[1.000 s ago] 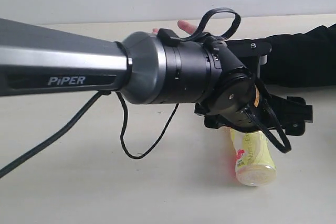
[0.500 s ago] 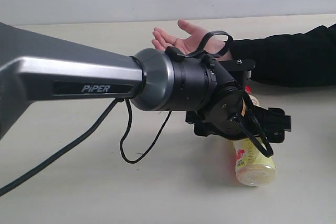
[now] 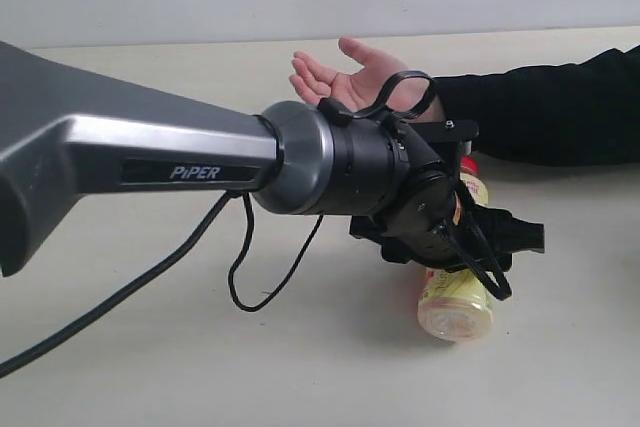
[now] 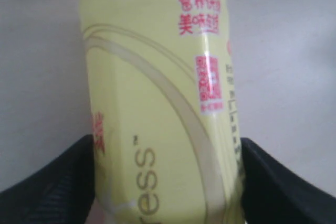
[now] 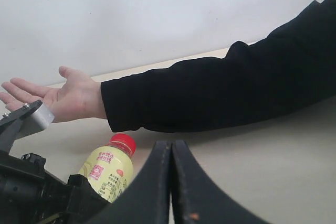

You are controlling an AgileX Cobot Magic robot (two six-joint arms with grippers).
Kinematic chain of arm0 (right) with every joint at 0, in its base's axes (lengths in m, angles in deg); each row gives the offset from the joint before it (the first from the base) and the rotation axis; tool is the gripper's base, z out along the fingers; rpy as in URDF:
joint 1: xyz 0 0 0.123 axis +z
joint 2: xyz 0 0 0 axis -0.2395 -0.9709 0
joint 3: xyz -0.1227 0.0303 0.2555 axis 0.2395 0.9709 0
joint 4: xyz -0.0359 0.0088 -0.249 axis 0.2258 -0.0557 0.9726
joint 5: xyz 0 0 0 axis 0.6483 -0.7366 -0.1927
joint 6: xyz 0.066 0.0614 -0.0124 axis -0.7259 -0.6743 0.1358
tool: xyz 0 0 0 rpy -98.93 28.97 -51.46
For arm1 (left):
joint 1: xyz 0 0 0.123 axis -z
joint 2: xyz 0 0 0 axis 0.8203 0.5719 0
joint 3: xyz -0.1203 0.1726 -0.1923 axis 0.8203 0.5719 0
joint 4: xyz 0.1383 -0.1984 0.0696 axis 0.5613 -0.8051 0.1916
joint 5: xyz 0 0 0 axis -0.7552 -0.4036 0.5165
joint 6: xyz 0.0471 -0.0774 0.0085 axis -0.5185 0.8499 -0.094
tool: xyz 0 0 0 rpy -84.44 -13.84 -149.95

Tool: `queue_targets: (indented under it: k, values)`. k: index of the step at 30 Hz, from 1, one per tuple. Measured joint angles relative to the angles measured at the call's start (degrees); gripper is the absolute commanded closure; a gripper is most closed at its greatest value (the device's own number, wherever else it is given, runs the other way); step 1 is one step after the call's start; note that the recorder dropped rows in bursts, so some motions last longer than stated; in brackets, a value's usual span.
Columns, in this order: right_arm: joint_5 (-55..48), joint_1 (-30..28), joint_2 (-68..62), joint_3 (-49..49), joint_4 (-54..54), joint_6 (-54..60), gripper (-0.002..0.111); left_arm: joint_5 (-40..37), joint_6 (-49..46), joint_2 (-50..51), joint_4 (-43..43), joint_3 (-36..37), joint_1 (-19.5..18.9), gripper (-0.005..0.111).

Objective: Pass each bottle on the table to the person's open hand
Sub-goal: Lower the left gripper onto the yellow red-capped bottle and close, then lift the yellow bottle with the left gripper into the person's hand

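A yellow bottle [image 3: 455, 305] with a red cap [image 3: 470, 165] lies on its side on the table [image 3: 150, 347]. My left gripper [image 3: 455, 250] reaches down over its middle. In the left wrist view both black fingers [image 4: 52, 187] press against the sides of the yellow bottle [image 4: 157, 103], so the gripper [image 4: 168, 182] is shut on it. The person's open hand [image 3: 345, 77] rests palm up just behind the left arm. The right wrist view shows my right gripper [image 5: 171, 145] shut and empty, well above the table, facing the hand [image 5: 63, 95]. No other bottles show.
The person's black-sleeved forearm [image 3: 560, 107] lies across the table at the back right. A black cable [image 3: 240, 277] loops down from the left arm to the tabletop. A pale wall rises behind the table's far edge.
My left arm has dropped lower and drawn leftward. Its jaws have closed onto the yellow bottle, which has shifted a little to the left. The hand now shows more fully.
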Motion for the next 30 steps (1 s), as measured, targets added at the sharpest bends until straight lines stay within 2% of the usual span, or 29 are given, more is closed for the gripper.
queue_targets:
  k: [5,12,15,21,23,27,30]
  values:
    - [0.0,0.0,0.0,0.0,0.0,0.0,0.108,-0.4,-0.1,0.0,0.0,0.0,-0.5,0.107]
    - [0.0,0.0,0.0,0.0,0.0,0.0,0.108,-4.7,-4.0,-2.3,0.1,0.0,-0.9,0.107]
    - [0.0,0.0,0.0,0.0,0.0,0.0,0.108,-7.3,-5.8,-6.6,0.1,0.0,-0.9,0.107]
    - [0.0,0.0,0.0,0.0,0.0,0.0,0.108,-7.7,-7.0,-15.1,2.5,0.0,-1.3,0.107]
    - [0.0,0.0,0.0,0.0,0.0,0.0,0.108,-7.7,-7.2,-17.3,2.7,0.0,-2.9,0.107]
    - [0.0,0.0,0.0,0.0,0.0,0.0,0.108,-10.7,-7.2,-17.8,-0.6,-3.1,-10.6,0.107]
    - [0.0,0.0,0.0,0.0,0.0,0.0,0.108,-11.0,-7.2,-17.8,-3.2,-4.8,-14.7,0.107]
